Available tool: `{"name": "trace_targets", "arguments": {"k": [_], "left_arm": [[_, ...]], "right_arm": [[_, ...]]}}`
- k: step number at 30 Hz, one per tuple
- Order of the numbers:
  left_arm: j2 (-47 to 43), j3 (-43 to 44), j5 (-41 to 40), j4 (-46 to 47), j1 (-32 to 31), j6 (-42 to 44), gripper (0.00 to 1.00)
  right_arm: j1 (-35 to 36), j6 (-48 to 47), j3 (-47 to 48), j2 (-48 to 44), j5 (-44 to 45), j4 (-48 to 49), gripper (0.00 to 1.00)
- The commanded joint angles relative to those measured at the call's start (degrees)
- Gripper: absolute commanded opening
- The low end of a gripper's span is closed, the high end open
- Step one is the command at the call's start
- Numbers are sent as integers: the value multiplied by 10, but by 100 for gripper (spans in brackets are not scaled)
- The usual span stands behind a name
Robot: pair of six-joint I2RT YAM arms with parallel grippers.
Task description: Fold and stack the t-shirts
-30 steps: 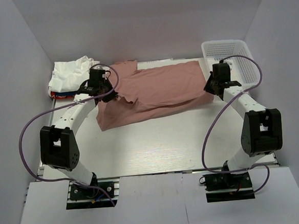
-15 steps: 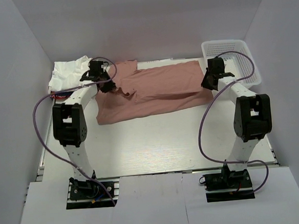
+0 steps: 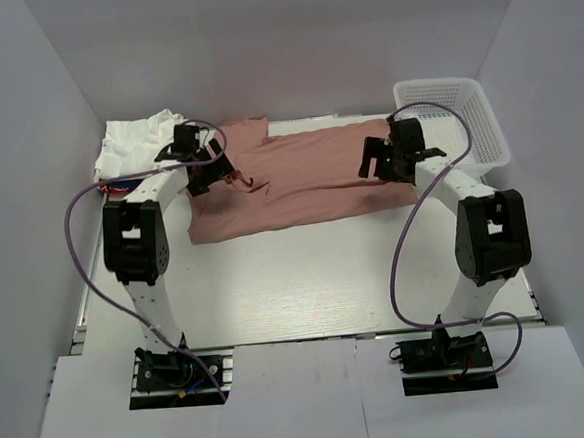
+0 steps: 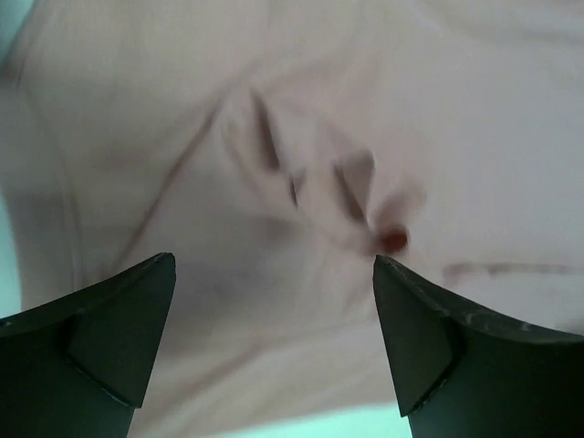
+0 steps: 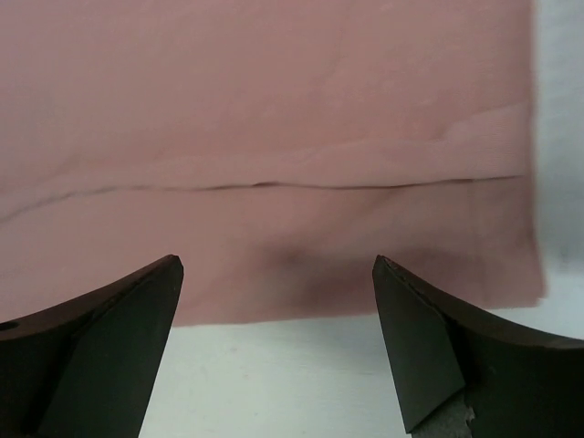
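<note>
Pink t-shirt (image 3: pixel 300 183) under left gripper (image 4: pixel 274 271), right gripper (image 5: pixel 277 271)

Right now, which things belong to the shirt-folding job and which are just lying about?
Job: pink shirt; white shirts; red shirt, mostly hidden under the white ones.
Lying about: basket.
</note>
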Motion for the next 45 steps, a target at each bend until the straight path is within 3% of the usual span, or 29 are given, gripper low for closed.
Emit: {"name": "trace_targets", "arguments": {"k": [1,6,12,23,29,33,36,41,43,45], "left_arm": [[-107,-56,23,42,-14,-2,99],[-124,-137,96,78,-20,-7,99],[-88,-119,173,93,-44,25,99],[45,16,151,57,-75,38,99],[121,112,75,85,-75,38,99],[207,279,60,80,-70,43,99],[242,357,68,110,-70,83,99],[205,337,63,133,-70,125,99],[163,293,45,128,-70,138,99],[80,196,16,143,-75,146,99]], "right_arm": [[19,-19,-26,-19,-60,38,90],[39,-13,-49,5,-85,73,90],[42,6,-1,70,-86,72,90],[38,23,92,158,-82,75,90],[36,17,77,148,-76,70,90],[34,12,68,138,-60,64,90],[33,7,61,128,-55,64,90],[35,-7,42,92,-47,69,90],[35,-11,23,75,-30,83,90],[36,-13,7,55,-24,93,90]]}}
